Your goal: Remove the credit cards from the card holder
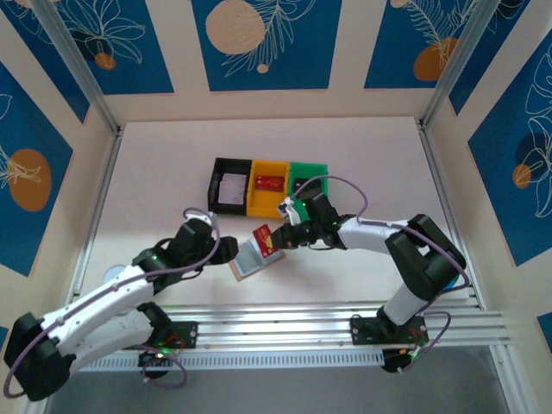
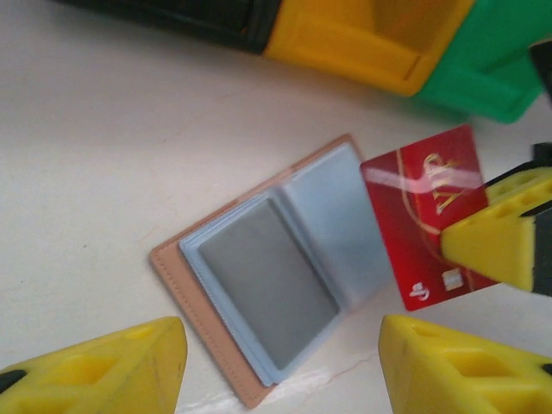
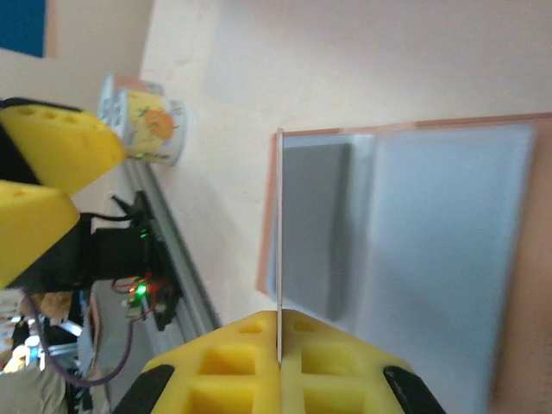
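Observation:
The tan card holder (image 1: 248,261) lies open on the table, its grey-blue clear pockets up (image 2: 259,293). One pocket holds a grey card (image 2: 269,289). A red card (image 1: 261,239) is held up over the holder's right part (image 2: 423,216), pinched in my right gripper (image 1: 276,236), whose yellow fingers (image 2: 500,250) clamp its lower corner. In the right wrist view the card is edge-on (image 3: 279,224) between the shut pads of the right gripper (image 3: 279,354), with the holder (image 3: 431,241) behind. My left gripper (image 2: 285,371) hovers open at the holder's near-left side (image 1: 229,252), holding nothing.
Black (image 1: 230,185), yellow (image 1: 269,187) and green (image 1: 308,177) bins stand in a row behind the holder. The yellow bin holds a red card (image 1: 270,182), the black one a pale card. A small printed cup (image 3: 142,121) sits by the front rail.

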You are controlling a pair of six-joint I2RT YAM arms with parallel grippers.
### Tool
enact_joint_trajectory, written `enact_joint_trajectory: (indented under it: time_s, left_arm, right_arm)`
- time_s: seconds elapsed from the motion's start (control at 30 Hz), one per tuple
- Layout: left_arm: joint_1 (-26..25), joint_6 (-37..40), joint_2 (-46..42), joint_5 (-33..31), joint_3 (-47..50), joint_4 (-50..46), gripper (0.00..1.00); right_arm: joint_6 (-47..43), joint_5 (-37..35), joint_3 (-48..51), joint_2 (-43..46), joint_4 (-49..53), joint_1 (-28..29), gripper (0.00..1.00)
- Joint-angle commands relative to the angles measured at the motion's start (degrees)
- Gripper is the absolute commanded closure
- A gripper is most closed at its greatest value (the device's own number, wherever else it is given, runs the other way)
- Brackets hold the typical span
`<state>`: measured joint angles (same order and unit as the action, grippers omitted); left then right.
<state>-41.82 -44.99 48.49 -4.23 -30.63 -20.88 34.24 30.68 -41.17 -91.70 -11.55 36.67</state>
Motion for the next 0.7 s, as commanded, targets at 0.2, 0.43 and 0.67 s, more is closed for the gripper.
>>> enact_joint_trajectory:
  time_s: [0.2, 0.43, 0.67]
  left_arm:
    - [0.21, -5.75, -3.98, 11.49, 8.51, 19.03, 0.38]
    - [-1.01, -10.3, -0.12, 15.03, 11.53, 34.04, 0.39]
    - [-2.15, -11.85, 1.45, 14.95, 12.51, 40.27, 0.46]
  right_arm:
    - [3.46, 12.89, 3.56, 3.4, -14.4, 1.12, 1.0]
    - [4.17, 17.14, 3.12, 2.33, -16.58, 1.82, 1.0]
    - [4.08, 18.57, 2.34, 1.44, -16.46, 2.53, 1.0]
